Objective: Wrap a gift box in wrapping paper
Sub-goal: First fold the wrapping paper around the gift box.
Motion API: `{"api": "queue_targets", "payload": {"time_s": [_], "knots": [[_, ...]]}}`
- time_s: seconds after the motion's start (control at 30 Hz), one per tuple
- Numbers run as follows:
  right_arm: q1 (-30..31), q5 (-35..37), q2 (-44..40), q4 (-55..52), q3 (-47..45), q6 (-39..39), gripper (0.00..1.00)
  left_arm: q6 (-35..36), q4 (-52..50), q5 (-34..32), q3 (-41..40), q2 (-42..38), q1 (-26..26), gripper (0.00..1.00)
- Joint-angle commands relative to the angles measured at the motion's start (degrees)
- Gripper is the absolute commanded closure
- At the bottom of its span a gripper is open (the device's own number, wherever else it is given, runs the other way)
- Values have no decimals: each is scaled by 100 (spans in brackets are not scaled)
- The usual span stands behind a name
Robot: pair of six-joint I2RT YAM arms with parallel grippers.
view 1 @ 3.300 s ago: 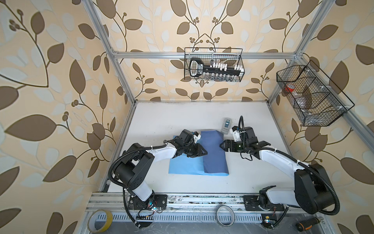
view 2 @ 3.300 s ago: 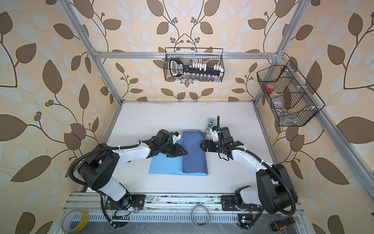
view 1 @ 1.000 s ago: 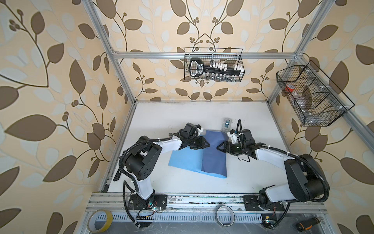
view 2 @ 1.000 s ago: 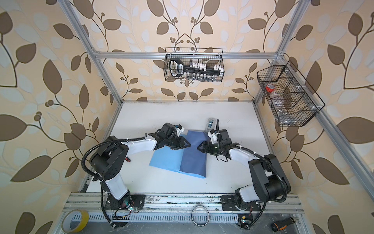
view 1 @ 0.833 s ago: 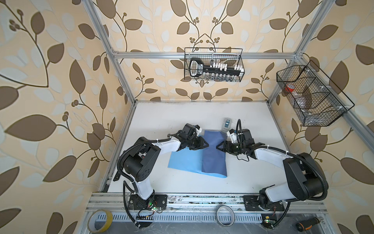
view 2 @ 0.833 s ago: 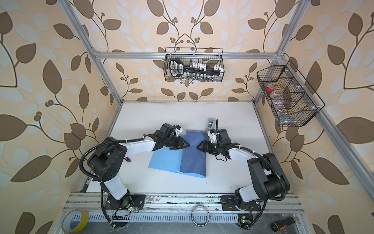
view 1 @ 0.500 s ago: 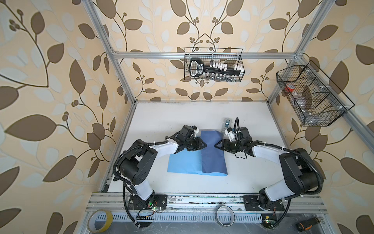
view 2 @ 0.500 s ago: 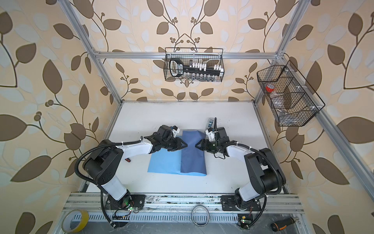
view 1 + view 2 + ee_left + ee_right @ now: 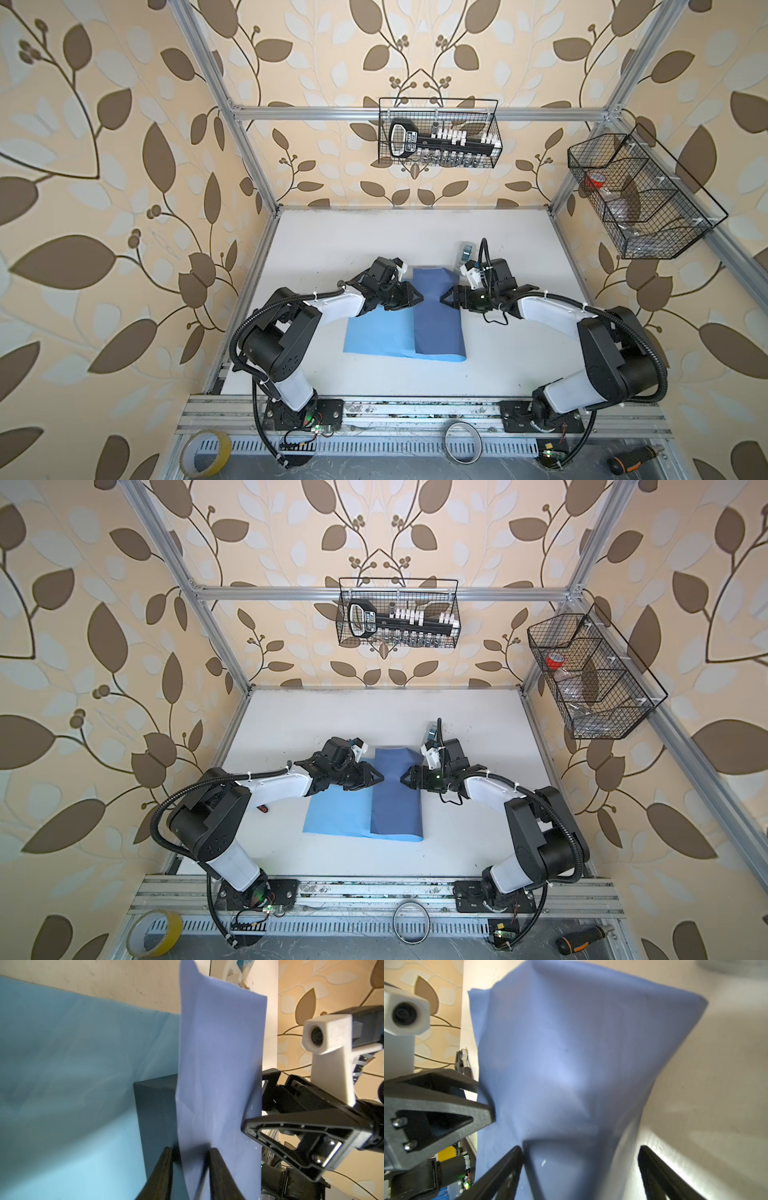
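**Right gripper at the fold; gift box held under the first flap**

Finds the wrapping paper [image 9: 378,338] flat at the middle of the table [image 9: 374,241], light blue face up on the robot's left, its slate-blue flap [image 9: 436,328] folded over the gift box [image 9: 155,1118]. Sees the box only in the left wrist view, as one dark face under the flap's edge. Places it beneath the far half of the flap, between the two grippers.

Records, against the pictures of some three seconds ago: right gripper [image 9: 444,298] then, as now, nose-in at the flap's folded side, facing the left gripper [image 9: 419,297] across the flap. Records also the sheet skewed a second ago, now square to the table edge again.

Notes the right jaws spread wide astride the paper-draped end of the box, one finger [image 9: 508,1165] at the paper, the other with bare table showing beside it. Reads this as open, not gripping. Notes the left fingers [image 9: 166,1169] narrowly apart with the flap's edge running between them. Cannot tell whether clamped or merely resting.

Judges the first fold laid and steadied, nothing fastened. Lists as outstanding: light blue half to come over, both ends to fold, tape dispenser [image 9: 466,251] untouched near the right wrist.
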Motion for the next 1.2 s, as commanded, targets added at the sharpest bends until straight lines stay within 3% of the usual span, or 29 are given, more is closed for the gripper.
{"api": "queue_targets", "payload": {"time_s": [0.0,0.27,0.47,0.5,0.63,0.8,1.0,1.17], "knots": [[-110,138,-241,-458,78,-247,9,228,-569,-179,-236,82,-96,72],[-79,-74,-185,-177,-185,-93,11,203,-505,-124,-202,138,-93,76],[21,178,46,63,-414,5,15,-5,-324,133,-64,45,-91,70],[41,247,32,92,-472,6,16,-48,-310,170,-20,8,-92,67],[49,344,28,180,-615,42,16,-227,-211,190,-74,-336,-95,39],[48,327,79,262,-651,56,16,-259,-224,190,-516,-840,-195,20],[52,314,134,300,-632,46,16,162,-676,226,-526,-816,-459,10],[57,295,160,340,-599,71,16,455,-996,79,-136,-510,-654,15]]}}
